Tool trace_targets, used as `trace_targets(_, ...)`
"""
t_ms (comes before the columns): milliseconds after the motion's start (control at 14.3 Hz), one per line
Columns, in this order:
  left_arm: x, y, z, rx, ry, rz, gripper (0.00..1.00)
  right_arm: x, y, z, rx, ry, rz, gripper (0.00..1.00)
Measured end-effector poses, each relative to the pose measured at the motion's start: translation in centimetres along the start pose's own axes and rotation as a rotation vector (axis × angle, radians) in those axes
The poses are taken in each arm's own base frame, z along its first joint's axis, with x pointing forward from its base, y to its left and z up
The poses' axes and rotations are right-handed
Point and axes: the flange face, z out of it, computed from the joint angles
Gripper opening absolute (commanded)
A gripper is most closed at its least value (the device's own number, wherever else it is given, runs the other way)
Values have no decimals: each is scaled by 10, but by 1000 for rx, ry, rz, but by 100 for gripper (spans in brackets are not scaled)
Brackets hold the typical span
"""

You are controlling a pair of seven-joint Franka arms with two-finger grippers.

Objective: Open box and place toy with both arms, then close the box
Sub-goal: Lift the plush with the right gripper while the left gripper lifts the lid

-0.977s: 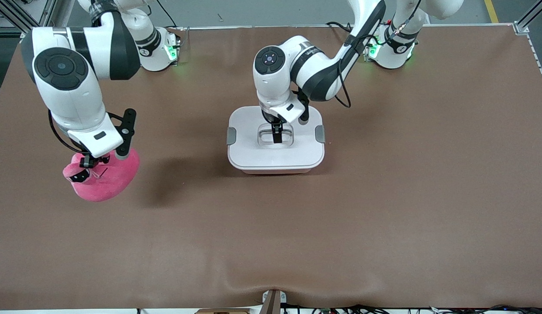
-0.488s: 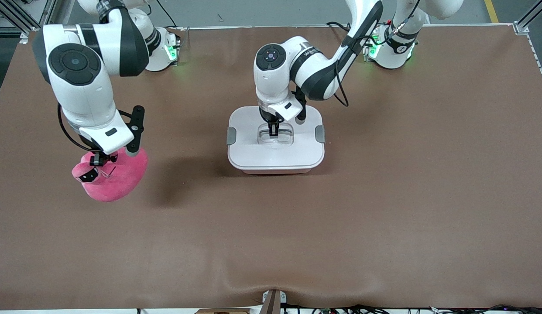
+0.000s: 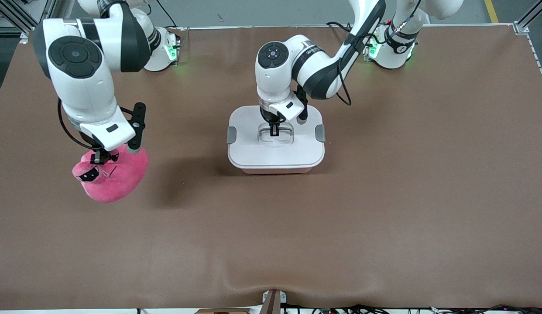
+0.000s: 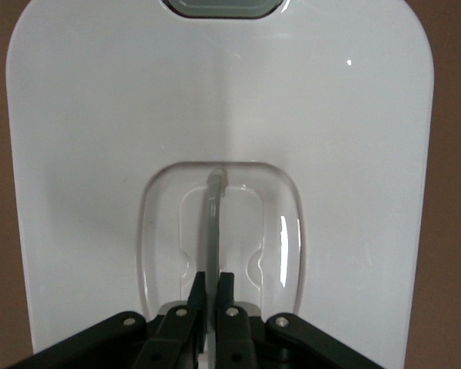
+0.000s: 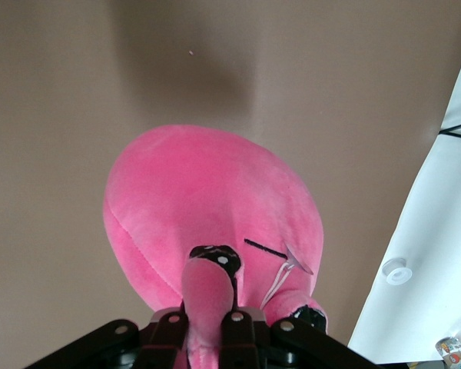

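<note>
Toy [image 3: 111, 176] hangs pinched in right end effector [image 3: 101, 159]

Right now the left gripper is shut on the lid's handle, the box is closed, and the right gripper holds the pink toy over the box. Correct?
One thing is off: the right gripper holds the toy over bare table toward the right arm's end, not over the box. The front view shows this. The left gripper is shut on the lid's handle, and the box is closed.
</note>
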Motion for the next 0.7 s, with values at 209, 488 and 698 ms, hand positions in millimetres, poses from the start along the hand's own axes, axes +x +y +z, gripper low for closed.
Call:
trace_targets(209,1,0,-5,-5,-5,-1,0,8,-2,-6,-7,2,-16,0)
trace_targets(488,5,0,-32,-14,-17,-4,0,26,-6,-18,-27,6,-45,0)
trace_targets(698,9,-3,-45,-12,-14,-5,0,51,-15,-39,-47,-14,-87,0)
